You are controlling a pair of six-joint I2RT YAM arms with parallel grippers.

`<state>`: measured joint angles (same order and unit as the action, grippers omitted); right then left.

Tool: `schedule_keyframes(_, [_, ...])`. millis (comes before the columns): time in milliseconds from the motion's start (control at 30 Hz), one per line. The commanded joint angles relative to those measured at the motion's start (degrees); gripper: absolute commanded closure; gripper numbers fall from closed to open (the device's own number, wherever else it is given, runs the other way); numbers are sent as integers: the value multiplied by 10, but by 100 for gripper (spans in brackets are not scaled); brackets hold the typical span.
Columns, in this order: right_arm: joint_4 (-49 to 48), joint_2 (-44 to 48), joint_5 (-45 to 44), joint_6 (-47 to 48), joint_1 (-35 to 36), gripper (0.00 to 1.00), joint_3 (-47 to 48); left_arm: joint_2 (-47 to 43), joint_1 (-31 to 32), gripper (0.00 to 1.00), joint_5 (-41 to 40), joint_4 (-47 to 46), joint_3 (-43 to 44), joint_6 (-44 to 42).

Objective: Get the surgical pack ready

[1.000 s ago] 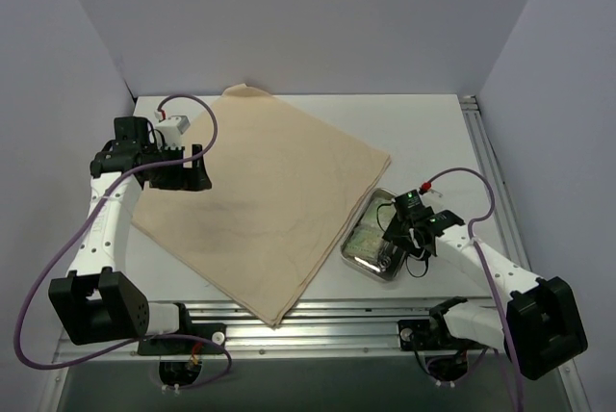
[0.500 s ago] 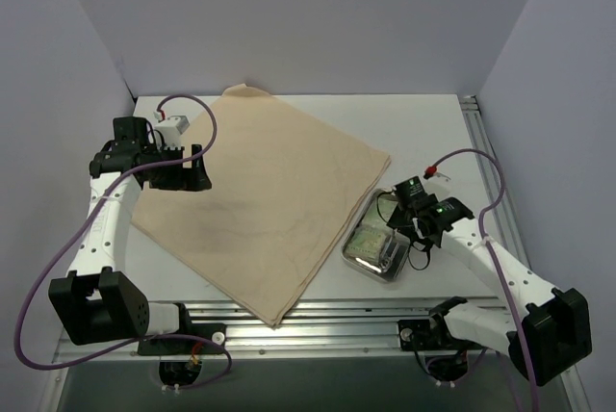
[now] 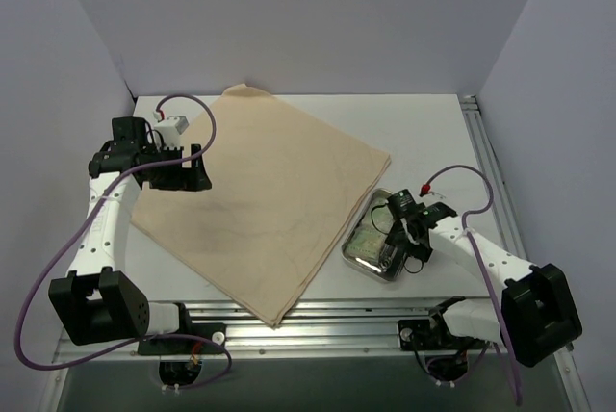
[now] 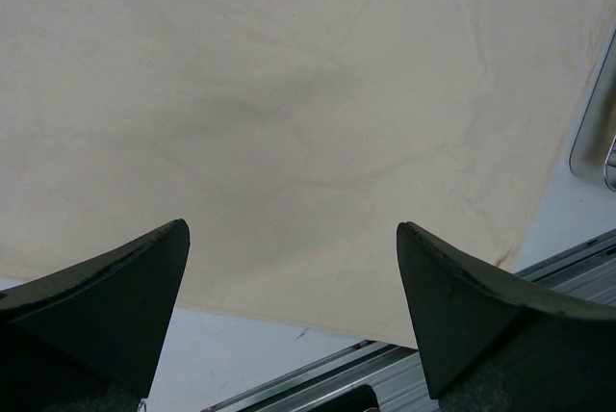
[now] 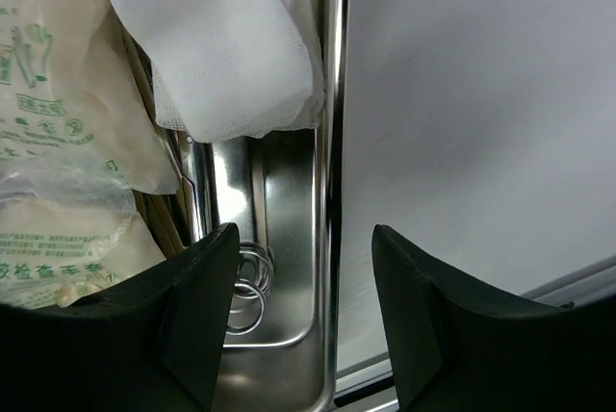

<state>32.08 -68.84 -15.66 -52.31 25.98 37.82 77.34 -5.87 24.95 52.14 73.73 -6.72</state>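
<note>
The tan cloth sheet (image 3: 260,191) lies spread flat across the table's middle and left. At its right edge sits the small steel tray (image 3: 377,197), holding green-printed packets (image 5: 48,94), a white gauze pad (image 5: 231,46) and the ring handles of the forceps (image 5: 245,287). My right gripper (image 3: 397,239) hangs low over the tray's right side. It is open (image 5: 304,230), one finger inside the tray and one outside, the rim (image 5: 327,94) running between them untouched. My left gripper (image 3: 192,169) hovers over the cloth's left part, wide open (image 4: 292,227) and holding nothing.
Bare white table lies right of the tray (image 5: 481,94). A metal rail (image 3: 318,311) runs along the near edge below the cloth's front corner. Walls close in the back and both sides. The tray's end (image 4: 592,133) shows at the left wrist view's right border.
My right gripper swung out to the right, then came back over the tray's right rim, with its jaws now wider apart. The left arm, cloth and tray have not moved.
</note>
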Motion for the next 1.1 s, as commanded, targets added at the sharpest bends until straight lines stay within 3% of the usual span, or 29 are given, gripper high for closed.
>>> schedule_keyframes(0, [-33, -15, 27, -22, 7, 47, -38, -22, -7, 1, 23, 4, 19, -14])
schedule_keyframes(233, [-54, 51, 0, -59, 14, 62, -74, -25, -10, 1, 33, 5, 19, -14])
schedule_keyframes(400, [-64, 58, -2, -61, 14, 67, -85, -25, -12, 1, 34, 5, 19, -14])
schedule_keyframes(800, [-65, 76, -21, -63, 16, 100, -81, -29, -15, 1, 32, 8, 20, -13])
schedule_keyframes(1067, [-34, 142, -57, -82, 16, 100, -69, -29, -16, 1, 31, 9, 21, -14])
